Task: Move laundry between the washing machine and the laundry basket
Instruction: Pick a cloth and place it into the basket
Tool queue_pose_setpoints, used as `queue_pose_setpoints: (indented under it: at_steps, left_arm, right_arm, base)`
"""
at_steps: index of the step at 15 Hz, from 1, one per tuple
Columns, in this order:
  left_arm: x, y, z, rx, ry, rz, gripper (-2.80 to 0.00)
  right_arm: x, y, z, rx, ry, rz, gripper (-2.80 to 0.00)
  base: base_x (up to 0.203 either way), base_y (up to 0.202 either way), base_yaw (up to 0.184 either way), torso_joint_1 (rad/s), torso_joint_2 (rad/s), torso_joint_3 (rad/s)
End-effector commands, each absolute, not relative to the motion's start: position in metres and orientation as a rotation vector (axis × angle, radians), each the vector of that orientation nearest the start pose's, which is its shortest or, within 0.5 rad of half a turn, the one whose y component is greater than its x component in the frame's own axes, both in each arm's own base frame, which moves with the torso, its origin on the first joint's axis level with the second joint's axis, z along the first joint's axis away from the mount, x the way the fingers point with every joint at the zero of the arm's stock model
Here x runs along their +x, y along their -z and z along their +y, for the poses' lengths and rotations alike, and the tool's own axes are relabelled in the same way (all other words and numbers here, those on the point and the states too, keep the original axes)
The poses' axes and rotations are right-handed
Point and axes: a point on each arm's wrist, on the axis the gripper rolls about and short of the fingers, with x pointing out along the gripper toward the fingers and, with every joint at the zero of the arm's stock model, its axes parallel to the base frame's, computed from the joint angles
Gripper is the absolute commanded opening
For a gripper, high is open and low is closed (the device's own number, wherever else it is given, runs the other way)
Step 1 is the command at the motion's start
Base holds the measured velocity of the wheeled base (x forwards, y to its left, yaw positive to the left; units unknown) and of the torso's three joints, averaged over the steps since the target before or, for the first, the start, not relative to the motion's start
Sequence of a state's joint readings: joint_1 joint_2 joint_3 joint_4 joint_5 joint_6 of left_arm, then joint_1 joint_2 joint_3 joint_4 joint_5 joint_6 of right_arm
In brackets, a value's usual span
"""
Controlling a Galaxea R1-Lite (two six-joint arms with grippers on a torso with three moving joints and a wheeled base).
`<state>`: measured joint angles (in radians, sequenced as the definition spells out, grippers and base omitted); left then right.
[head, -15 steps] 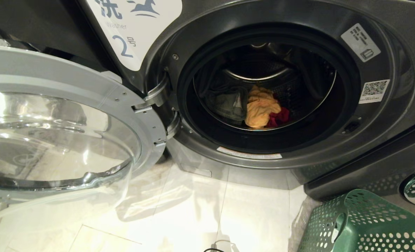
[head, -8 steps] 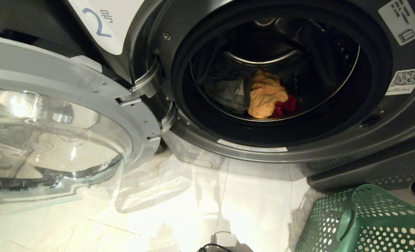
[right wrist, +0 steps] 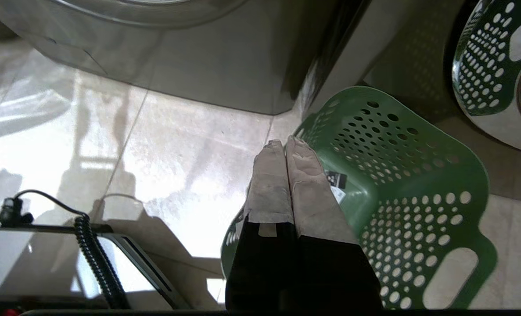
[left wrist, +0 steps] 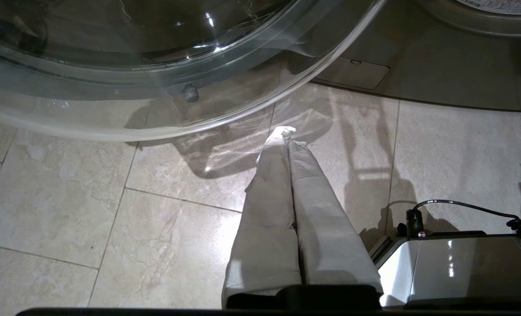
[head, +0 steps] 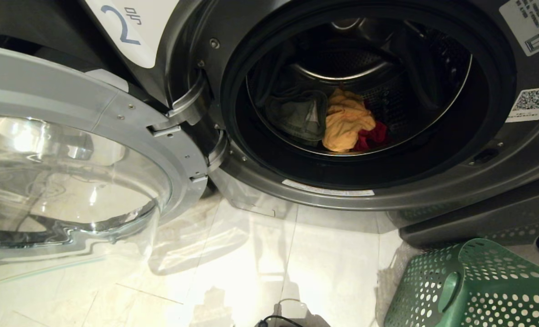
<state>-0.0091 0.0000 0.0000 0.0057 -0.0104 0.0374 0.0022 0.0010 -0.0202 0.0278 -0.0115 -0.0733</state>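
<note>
Closest in, both arms hang low and point forward above the tiled floor (left wrist: 67, 210), outside the head view. Seen from the left wrist, the left gripper (left wrist: 286, 131) has its cloth-wrapped fingers (left wrist: 269, 206) pressed flat together with nothing between them, hanging just short of the glass door (left wrist: 111, 66) that fills the upper left of that frame. Seen from the right wrist, the right gripper (right wrist: 286, 144) is likewise pinched closed and empty, its tips over the near rim of the laundry basket (right wrist: 409, 184), which stands upright at the right of the frame with a white tag showing. Each wrist view also catches a corner of the robot's base with a coiled black cable (right wrist: 93, 254), which the head view barely shows. From the head, the basket sits in the lower right corner, the open door spreads across the left half, and beyond them the washing machine (head: 501, 181) gapes in the upper centre. Deep in its drum lies the laundry (head: 346, 125): grey-green jeans at left, a yellow-orange garment in the middle, a red one at right, all touching.
</note>
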Motion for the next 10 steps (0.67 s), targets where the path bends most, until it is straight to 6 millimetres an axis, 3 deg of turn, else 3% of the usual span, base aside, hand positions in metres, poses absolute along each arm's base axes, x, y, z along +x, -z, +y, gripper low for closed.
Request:
queue_pose_setpoints:
  at_steps: [1, 3, 6, 8, 10]
  left_arm:
    - [-0.023, -0.075, 0.0, 0.038, 0.02, 0.007, -2.8]
    - [-0.023, -0.075, 0.0, 0.043, 0.02, 0.009, -2.8]
    - [-0.023, -0.075, 0.0, 0.043, 0.02, 0.007, -2.8]
    - [-0.023, -0.075, 0.0, 0.041, 0.022, 0.006, -2.8]
    - [-0.023, -0.075, 0.0, 0.046, 0.024, 0.006, -2.8]
  right_arm:
    - [-0.034, -0.111, 0.0, -0.09, 0.011, -0.055, -2.8]
    - [-0.043, -0.156, 0.0, -0.096, -0.002, -0.069, -2.8]
    - [-0.014, -0.197, 0.003, -0.057, -0.142, 0.087, -2.8]
    - [0.01, -0.201, 0.007, -0.019, -0.32, 0.205, -2.8]
    - [0.023, -0.191, 0.012, -0.005, -0.58, 0.294, -2.8]
  base:
    - [0.0, 0.0, 0.0, 0.0, 0.0, 0.0]
    - [0.0, 0.0, 0.0, 0.0, 0.0, 0.0]
    - [0.0, 0.0, 0.0, 0.0, 0.0, 0.0]
    - [0.0, 0.0, 0.0, 0.0, 0.0, 0.0]
    - [0.0, 0.0, 0.0, 0.0, 0.0, 0.0]
